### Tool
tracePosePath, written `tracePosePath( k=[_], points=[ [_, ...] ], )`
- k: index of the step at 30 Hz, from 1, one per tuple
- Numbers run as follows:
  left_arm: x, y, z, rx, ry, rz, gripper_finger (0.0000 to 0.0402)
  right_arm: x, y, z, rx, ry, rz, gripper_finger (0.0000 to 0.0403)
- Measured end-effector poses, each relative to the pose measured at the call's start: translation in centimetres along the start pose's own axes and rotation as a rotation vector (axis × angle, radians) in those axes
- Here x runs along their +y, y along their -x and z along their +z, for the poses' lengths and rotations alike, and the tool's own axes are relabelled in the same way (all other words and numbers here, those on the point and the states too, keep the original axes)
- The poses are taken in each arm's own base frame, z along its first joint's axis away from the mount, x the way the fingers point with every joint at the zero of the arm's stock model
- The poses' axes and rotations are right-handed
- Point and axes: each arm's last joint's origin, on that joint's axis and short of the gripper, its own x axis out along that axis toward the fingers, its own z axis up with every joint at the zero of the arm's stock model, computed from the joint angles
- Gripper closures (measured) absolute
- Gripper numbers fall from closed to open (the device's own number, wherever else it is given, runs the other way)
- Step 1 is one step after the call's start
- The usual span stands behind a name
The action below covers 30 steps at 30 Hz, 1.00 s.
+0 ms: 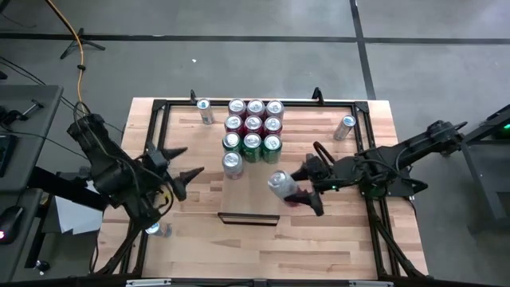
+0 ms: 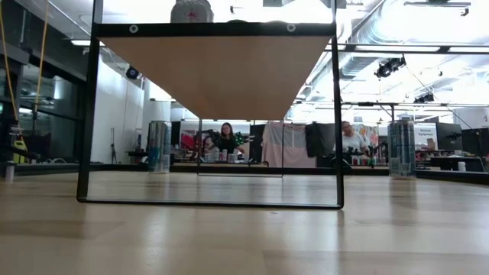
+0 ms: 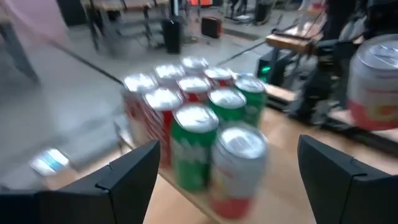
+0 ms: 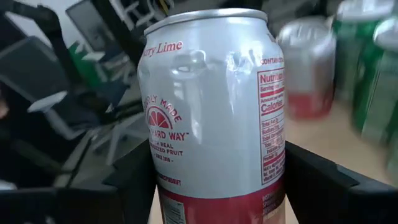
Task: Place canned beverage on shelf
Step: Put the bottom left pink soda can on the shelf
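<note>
Silver-and-red can [image 4: 214,112] upright, gripped in right pincer [image 1: 296,191], above pale shelf [image 2: 214,72]

The can [image 4: 214,112] in the right end effector [image 1: 307,191] is silver with a red band at its base and red lettering. The cluster of cans [image 1: 253,127] behind it mixes red and green bodies under silver tops. The surface [image 1: 199,239] is pale striped wood.

Shelf [image 1: 249,217] near counter [image 1: 199,247] middle, toward front edge; block of cans [image 1: 253,127] at counter's back centre, three across; one single can [image 1: 232,163] just in front of block's left side; right tool [image 1: 296,191] holds can [image 1: 281,184] in front and to the right of block; left tool [image 1: 191,163] left of single can, apart from it; lone cans at back left [image 1: 205,111] and back right [image 1: 345,127].
</note>
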Motion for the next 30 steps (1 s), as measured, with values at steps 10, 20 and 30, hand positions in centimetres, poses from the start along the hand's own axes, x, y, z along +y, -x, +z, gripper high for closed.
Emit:
tracePosePath(
  k=[10, 20, 30],
  points=[
    [-0.9, -0.9, -4.2, 0.161, 0.215, -0.268, 0.0101, -1.0, -2.3, 0.7, 0.008, 0.059, -0.031, 0.0127],
    [1.1, -6.5, 0.9, 0.004, 0.110, -0.734, 0.0101, -2.0, -2.2, 1.7, -0.033, 0.016, -0.054, 0.0125],
    [4.1, -6.0, 2.3, -0.103, 0.031, -0.953, 0.0127, -2.3, -2.2, 2.6, -0.123, -0.044, -0.084, 0.0125]
  ],
)
